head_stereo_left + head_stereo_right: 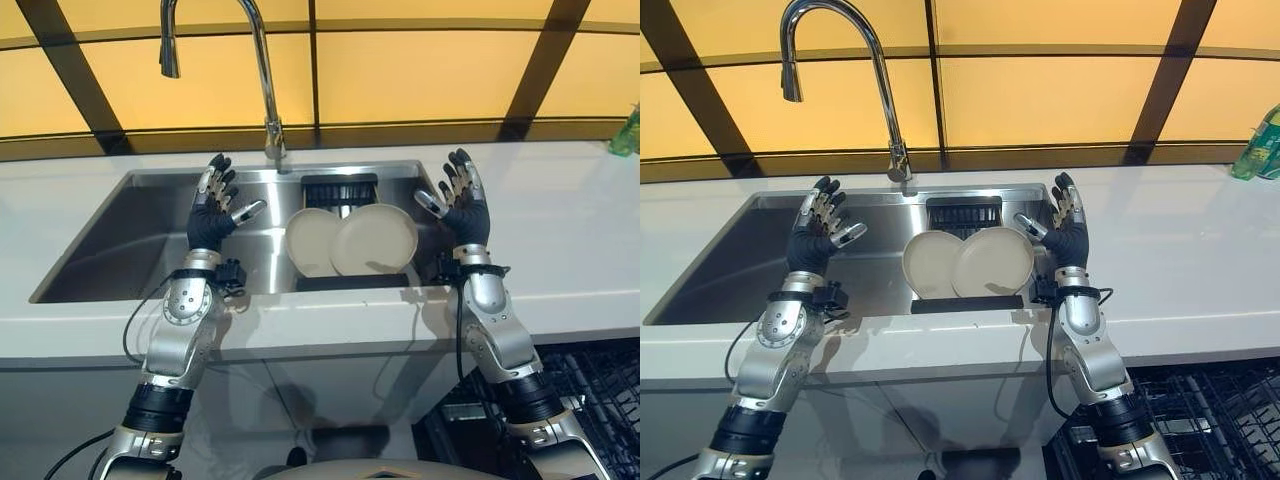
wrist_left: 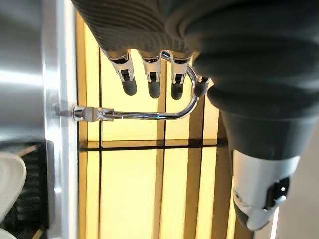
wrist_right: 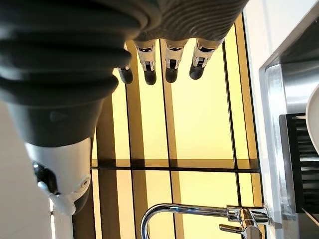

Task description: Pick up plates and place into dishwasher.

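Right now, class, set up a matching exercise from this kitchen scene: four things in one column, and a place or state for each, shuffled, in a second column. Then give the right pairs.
Column one:
1. plates
2. tap
3. green bottle
4. left hand

Column two:
A. on the counter at the far right
B. open, raised over the sink
C. propped on edge in a dark rack inside the sink
D. rising from the sink's back rim in a curve

Pairs: 1-C, 2-D, 3-A, 4-B
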